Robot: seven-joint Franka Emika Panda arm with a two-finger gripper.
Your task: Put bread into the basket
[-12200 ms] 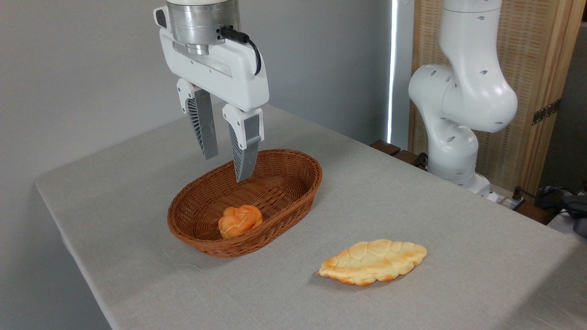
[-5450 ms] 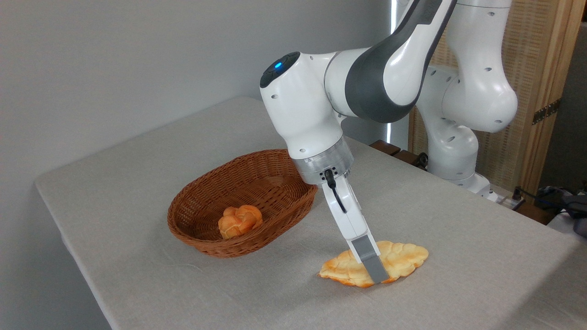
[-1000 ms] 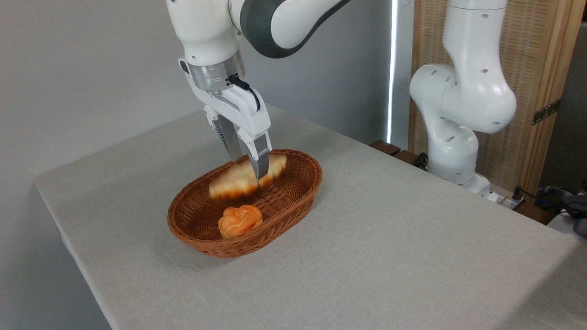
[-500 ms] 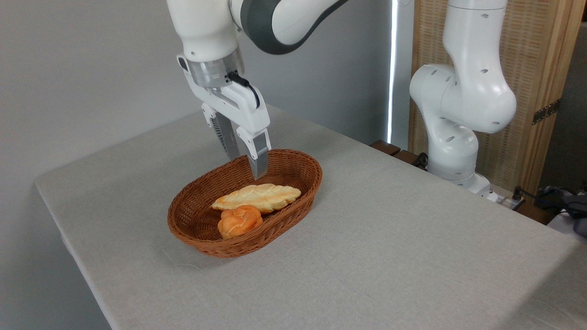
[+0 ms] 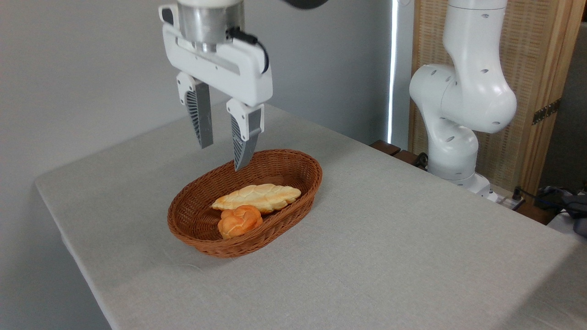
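Camera view, for you: bread [image 5: 257, 196] lies inside the basket [image 5: 293, 164] touching a small roll [image 5: 239, 221], hand [image 5: 222, 157] empty and spread above, so placing looks done, just retreat clear.

1. One oval reddish-brown woven wicker basket [image 5: 293, 170].
2. One flat, leaf-shaped pale golden bread [image 5: 257, 197], lying in the basket.
3. One small round orange knotted roll [image 5: 239, 221], also in the basket; two baked items total.
4. One white two-finger gripper [image 5: 224, 157] with grey ribbed fingers.
5. One grey cloth-covered counter [image 5: 390, 247].
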